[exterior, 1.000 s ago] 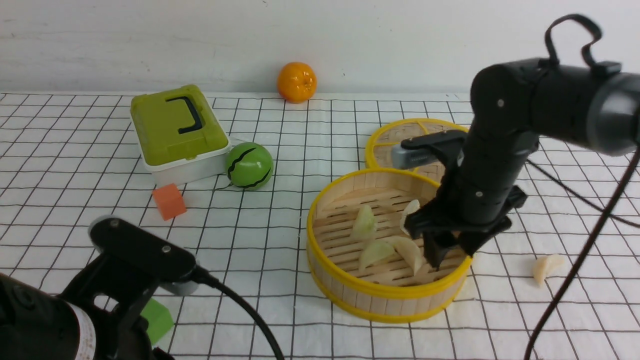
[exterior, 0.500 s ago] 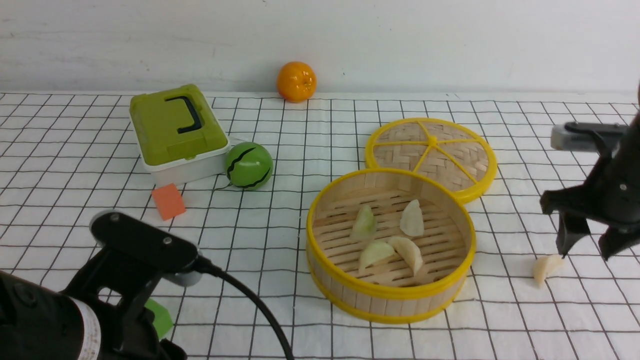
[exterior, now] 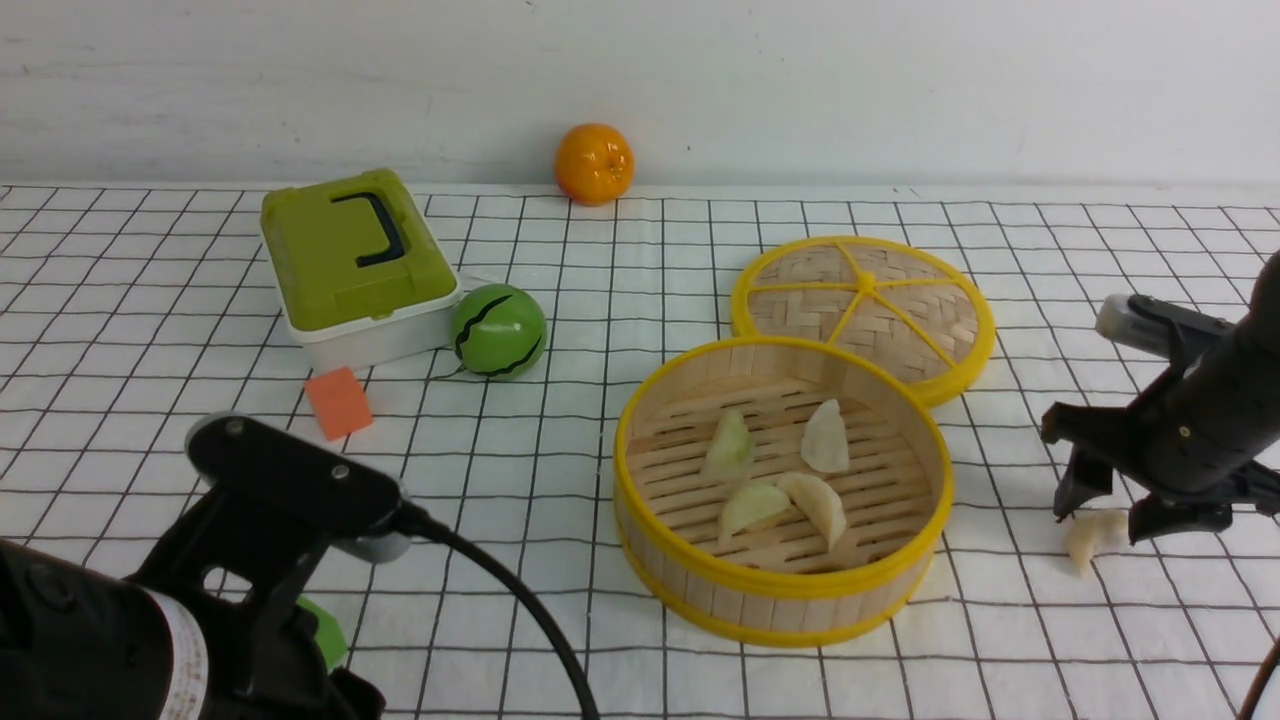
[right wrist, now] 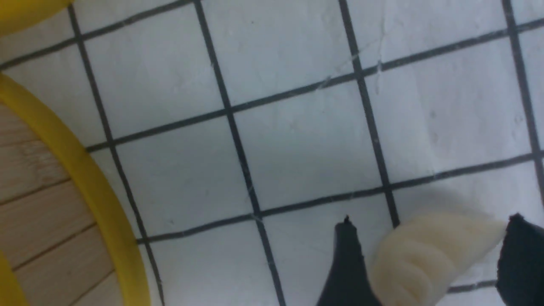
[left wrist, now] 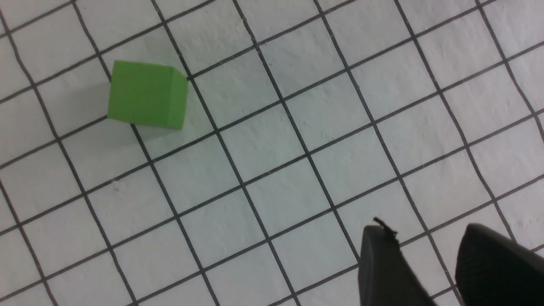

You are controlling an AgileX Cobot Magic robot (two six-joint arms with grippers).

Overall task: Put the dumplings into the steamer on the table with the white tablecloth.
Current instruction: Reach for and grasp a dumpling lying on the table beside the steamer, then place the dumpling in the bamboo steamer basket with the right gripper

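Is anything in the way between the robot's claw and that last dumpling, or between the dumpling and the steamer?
Nothing visible. The right gripper has its open jaws on either side of the dumpling on the tablecloth. Between the dumpling and the steamer there is only bare cloth, though the dumpling must be lifted over the steamer's own wall.

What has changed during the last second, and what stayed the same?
The right gripper left the steamer, swung to the robot's right and came down, open, around the last dumpling on the tablecloth; nothing is gripped yet. The four dumplings in the steamer and the lid stayed put.
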